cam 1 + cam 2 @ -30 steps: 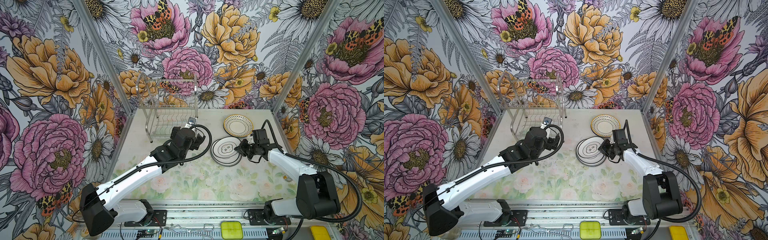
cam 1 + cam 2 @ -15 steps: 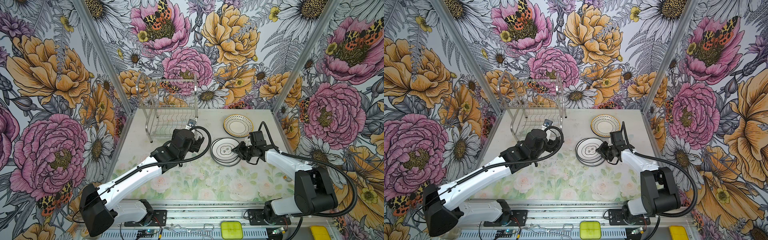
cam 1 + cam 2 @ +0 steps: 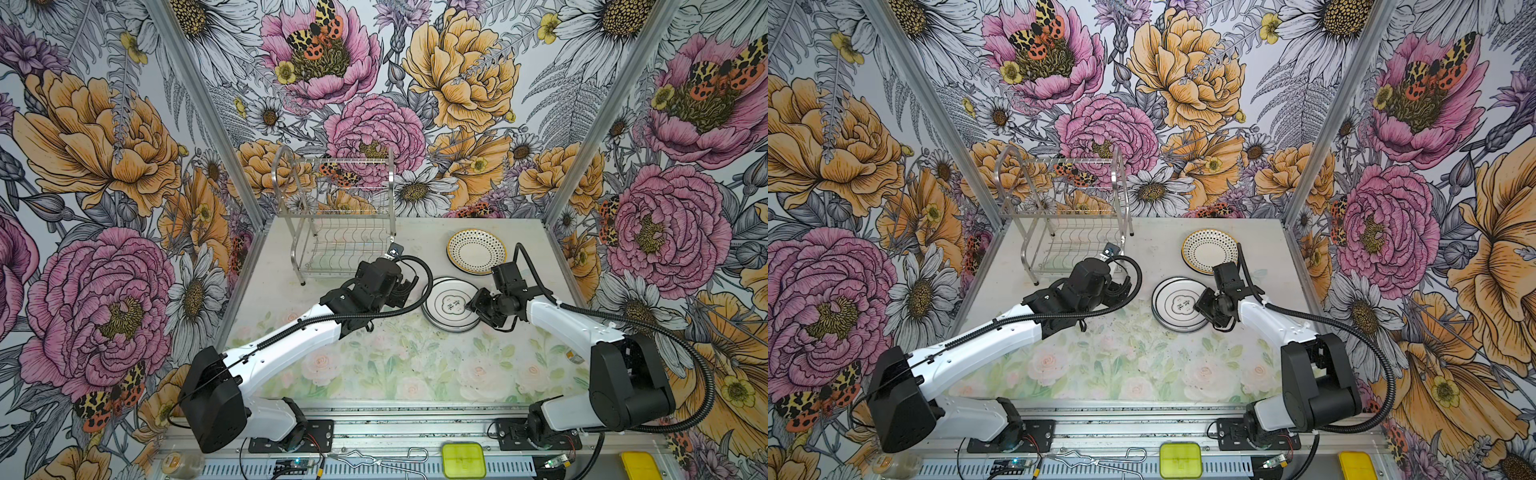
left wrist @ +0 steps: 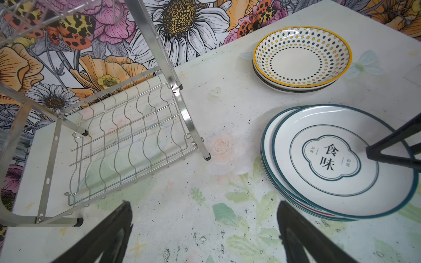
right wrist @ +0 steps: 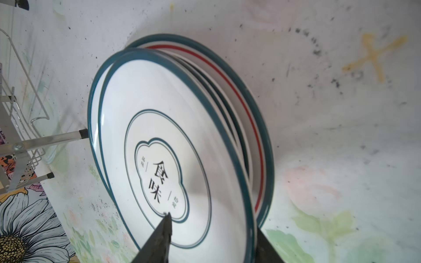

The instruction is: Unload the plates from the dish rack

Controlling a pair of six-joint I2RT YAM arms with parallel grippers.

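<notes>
— Plates [image 3: 451, 305], round, white, glazed ceramic: where do they lie?
— All off the shiny two-tier steel wire dish rack [image 3: 338, 232], as far as I can see; its slots are bare in both top views. Two piles lie flat on the pale flower-printed surface [image 3: 395, 365]. A black-dotted, yellow-edged pile [image 3: 476, 251] is at the back right. Just in front of it, to the right of the rack, is a teal-rimmed pile [image 3: 1179, 305].
— And the top plate [image 5: 159, 159] there?
— Teal-ringed, with black Chinese characters in its well. It sits a little off-centre on those beneath, and one below shows a red band.
— Grippers?
— The right gripper [image 5: 214, 224] straddles that plate's rim, one finger over the well and one outside the edge. Its jaws are parted and, I judge, not pinching. The left gripper [image 4: 204, 205] is spread wide and empty, above bare surface between the rack and the teal pile.
— How would such a plate handle?
— Stiff, fairly heavy and slick with glaze, I'd say, and likely to chip if dropped or knocked against its neighbours. The best hold is the rim, one finger above and one beneath, set squarely, since glaze gives little friction.
</notes>
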